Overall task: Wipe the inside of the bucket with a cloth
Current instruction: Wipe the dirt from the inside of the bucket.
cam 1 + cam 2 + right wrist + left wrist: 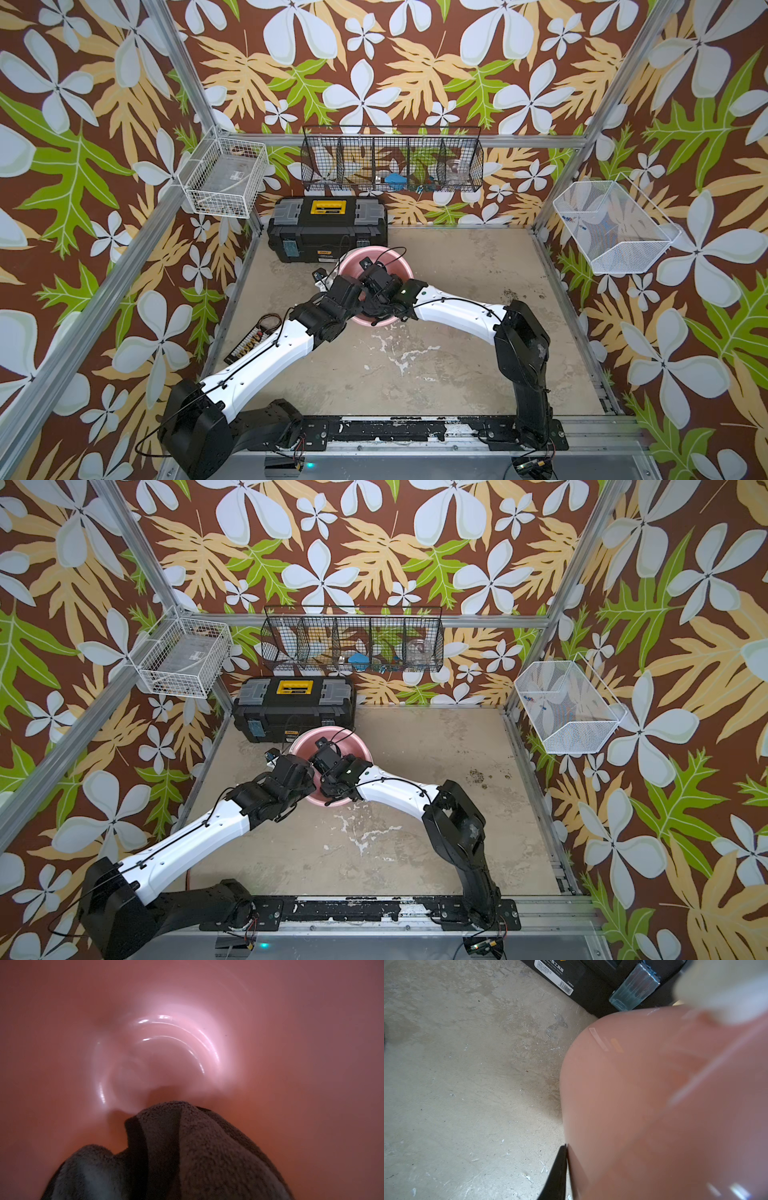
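Enclosure in both top views. Walls (374, 62) papered brown with white flowers and green and tan leaves; aluminium frame posts (183, 70); mottled beige floor (436, 353) (white scuffs near its middle). Black wire basket (357, 166) on the back wall, white grid basket (216, 199) and white mesh basket (623, 249) on the side walls; black toolbox (328, 237) at the back.

Both arms reach from the near edge toward the middle and meet there. The left arm (257, 357) stretches out from the near left. The right arm (457, 311) comes from the near right with its elbow up high. The left gripper (567, 1148) is pinched tight on the bucket (654, 1105) wall, with one black finger (558, 1172) outside. The right gripper (374, 282) points down inside and squeezes the cloth (187, 1157).
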Controlling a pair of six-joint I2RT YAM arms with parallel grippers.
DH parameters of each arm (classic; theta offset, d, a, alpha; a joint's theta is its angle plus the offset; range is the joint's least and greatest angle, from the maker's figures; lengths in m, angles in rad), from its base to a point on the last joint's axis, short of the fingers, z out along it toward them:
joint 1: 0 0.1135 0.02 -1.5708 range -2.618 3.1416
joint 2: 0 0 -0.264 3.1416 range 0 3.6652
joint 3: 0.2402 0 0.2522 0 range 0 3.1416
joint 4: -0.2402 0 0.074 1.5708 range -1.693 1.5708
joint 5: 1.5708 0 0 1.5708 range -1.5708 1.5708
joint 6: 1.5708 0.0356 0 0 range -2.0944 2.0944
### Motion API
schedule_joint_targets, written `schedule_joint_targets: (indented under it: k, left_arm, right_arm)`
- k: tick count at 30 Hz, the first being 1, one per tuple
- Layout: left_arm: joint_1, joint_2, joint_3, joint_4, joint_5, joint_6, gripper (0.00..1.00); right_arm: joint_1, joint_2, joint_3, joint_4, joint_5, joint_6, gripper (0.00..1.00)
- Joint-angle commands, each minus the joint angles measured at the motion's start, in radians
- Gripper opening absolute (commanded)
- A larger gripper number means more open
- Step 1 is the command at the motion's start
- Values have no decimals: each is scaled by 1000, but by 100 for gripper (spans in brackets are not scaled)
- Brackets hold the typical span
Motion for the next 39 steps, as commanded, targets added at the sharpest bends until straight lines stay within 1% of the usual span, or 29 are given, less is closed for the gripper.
schedule_joint_targets:
  k: [1, 10, 17, 21, 29, 30, 33, 39]
  left_arm:
    - [2, -3, 5, 21, -24, 3, 0]
    - [6, 44, 47, -2, -15, 27, 0]
    - [8, 70, 95, -19, -7, 30, 0]
    - [8, 66, 109, -23, 0, 28, 0]
    - [9, 79, 131, -42, 32, 32, 0]
    - [9, 76, 129, -41, 39, 29, 0]
    - [8, 51, 99, 3, 73, 16, 0]
    - [9, 45, 90, 25, 122, 11, 0]
  right_arm:
    - [-16, -24, 1, -20, 93, -30, 0]
    - [-20, -120, 24, -45, 184, -69, 0]
    - [-20, -240, -31, -61, 195, -55, 0]
    - [-20, -323, -80, -32, 191, -47, 0]
    - [-20, -508, -160, 18, 245, -56, 0]
    - [-20, -527, -174, 31, 230, -55, 0]
    - [-20, -561, -207, 89, 130, -36, 0]
    - [-18, -458, -171, 158, -81, 38, 0]
